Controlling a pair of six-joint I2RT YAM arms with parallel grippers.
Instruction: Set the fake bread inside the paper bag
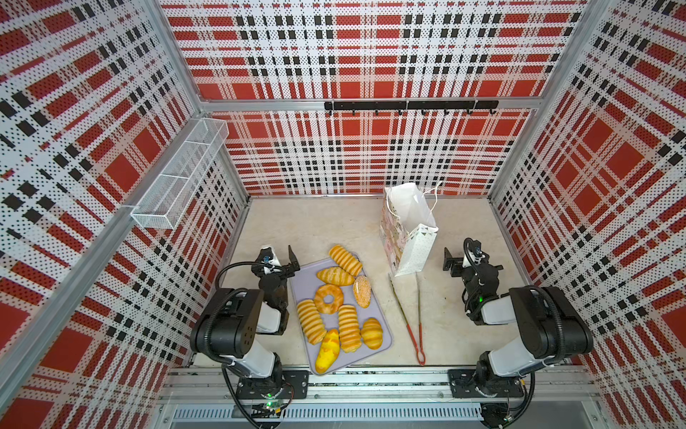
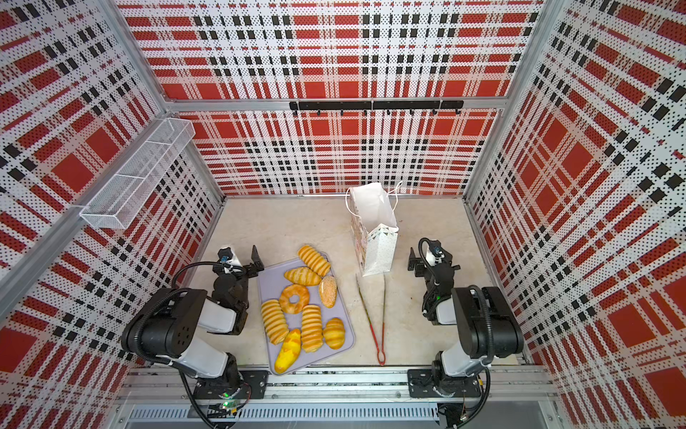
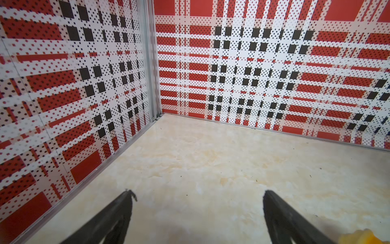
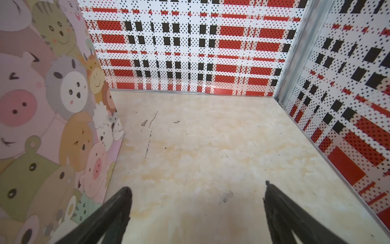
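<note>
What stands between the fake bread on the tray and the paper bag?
Nothing upright does. In both top views only the tongs lie flat on the table, right of the tray and in front of the paper bag, whose mouth is open.

No readable text, label, brand or number anywhere. Paper bag (image 4: 52, 109) carries only cartoon animal faces and triangle print, no lettering.

Red plaid walls (image 1: 371, 55), beige marbled floor (image 1: 315, 230).
</note>
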